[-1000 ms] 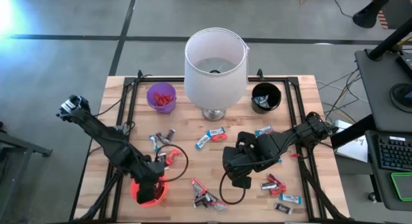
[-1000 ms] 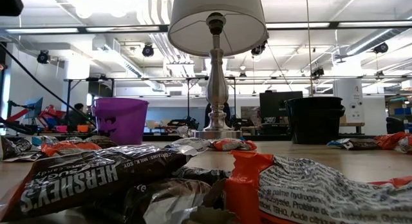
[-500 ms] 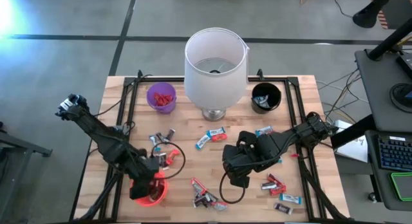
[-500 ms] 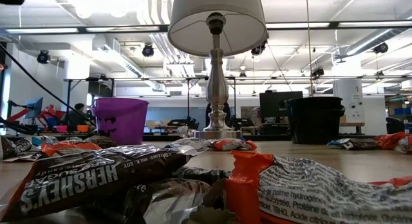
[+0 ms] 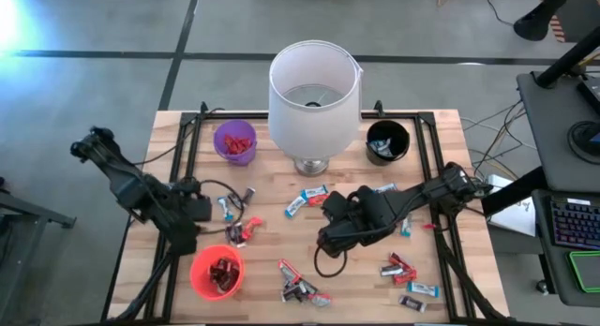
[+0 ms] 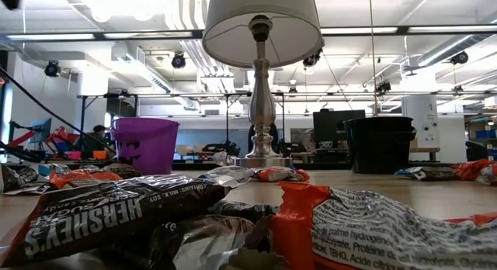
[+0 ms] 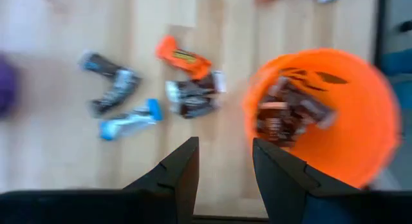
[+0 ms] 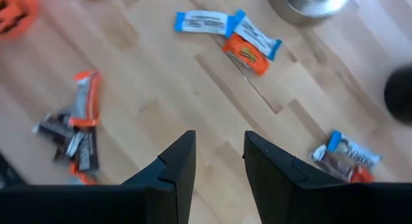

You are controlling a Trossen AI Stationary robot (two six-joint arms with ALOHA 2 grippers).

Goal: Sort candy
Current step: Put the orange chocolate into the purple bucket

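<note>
Wrapped candy lies scattered on the wooden table (image 5: 272, 176): a cluster (image 5: 234, 204) near my left gripper, blue bars (image 5: 306, 197), a mixed pile (image 5: 298, 287) at the near edge, and red and blue ones (image 5: 401, 268) to the right. The orange-red cup (image 5: 217, 273) holds dark bars (image 7: 286, 114). The purple cup (image 5: 235, 141) holds red ones. My left gripper (image 5: 199, 211) (image 7: 224, 163) is open, to the far-left of the orange-red cup. My right gripper (image 5: 325, 238) (image 8: 219, 153) is open above bare table at mid-table.
A white-shaded lamp (image 5: 314, 92) stands at the far middle, between the purple cup and a black cup (image 5: 387, 141). In the low view a dark Hershey's wrapper (image 6: 101, 216) and an orange wrapper (image 6: 373, 231) lie close to the lens. A cable (image 5: 328, 265) trails below the right gripper.
My left gripper has moved from right over the orange-red cup toward the table's far-left, and the cup with its dark bars now shows uncovered. My right gripper has shifted a little toward the table's left and far edge.
</note>
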